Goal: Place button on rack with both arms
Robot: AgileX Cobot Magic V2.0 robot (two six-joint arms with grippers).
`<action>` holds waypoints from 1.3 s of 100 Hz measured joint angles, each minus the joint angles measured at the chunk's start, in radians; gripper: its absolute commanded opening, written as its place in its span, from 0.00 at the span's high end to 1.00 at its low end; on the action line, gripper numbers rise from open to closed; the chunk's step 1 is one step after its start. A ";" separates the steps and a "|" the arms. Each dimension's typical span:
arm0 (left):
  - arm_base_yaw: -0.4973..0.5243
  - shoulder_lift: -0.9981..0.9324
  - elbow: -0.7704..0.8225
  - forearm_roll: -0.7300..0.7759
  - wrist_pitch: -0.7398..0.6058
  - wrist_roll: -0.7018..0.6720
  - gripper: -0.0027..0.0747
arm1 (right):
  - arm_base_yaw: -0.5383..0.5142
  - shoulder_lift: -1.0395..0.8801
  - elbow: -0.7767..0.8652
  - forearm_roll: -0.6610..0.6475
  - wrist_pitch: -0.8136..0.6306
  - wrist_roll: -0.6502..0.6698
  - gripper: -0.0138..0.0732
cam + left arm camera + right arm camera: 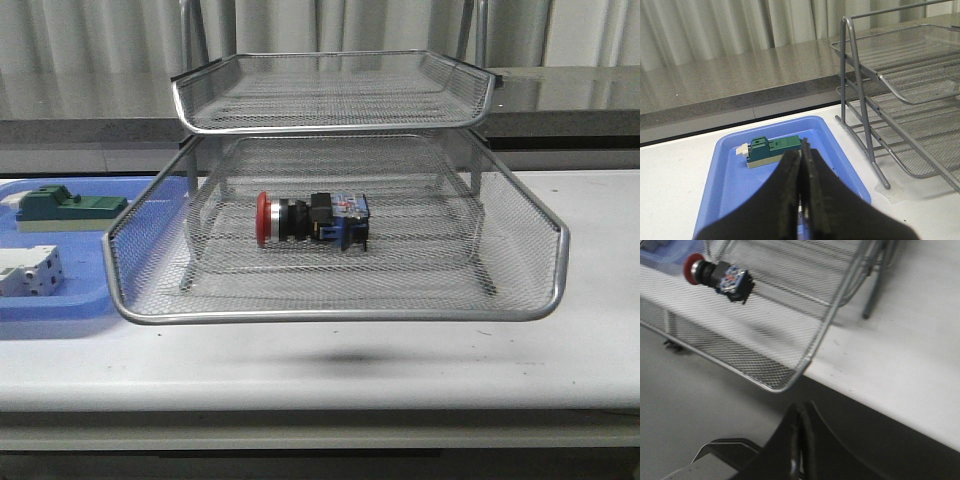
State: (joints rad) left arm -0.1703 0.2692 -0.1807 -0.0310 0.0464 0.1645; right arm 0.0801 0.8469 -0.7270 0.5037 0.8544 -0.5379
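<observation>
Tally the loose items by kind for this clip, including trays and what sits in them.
Red-capped push-button: 1
Green-topped block: 1
White-grey block: 1
Blue plastic tray: 1
Wire-mesh rack: 1
Total: 5

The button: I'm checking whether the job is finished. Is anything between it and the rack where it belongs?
Nothing visible. The button already lies on its side on the mesh floor of the rack's pulled-out tray, red cap toward the blue tray. Both grippers are clear of it, jaws closed and empty.
</observation>
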 measured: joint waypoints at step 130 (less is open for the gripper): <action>0.000 0.000 0.000 0.000 -0.002 0.000 0.99 | 0.494 0.587 -0.002 0.223 -0.273 -0.621 0.92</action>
State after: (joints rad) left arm -0.1703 0.2692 -0.1807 -0.0310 0.0442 0.1645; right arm 0.5741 1.4338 -0.7294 0.7268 0.5811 -1.1586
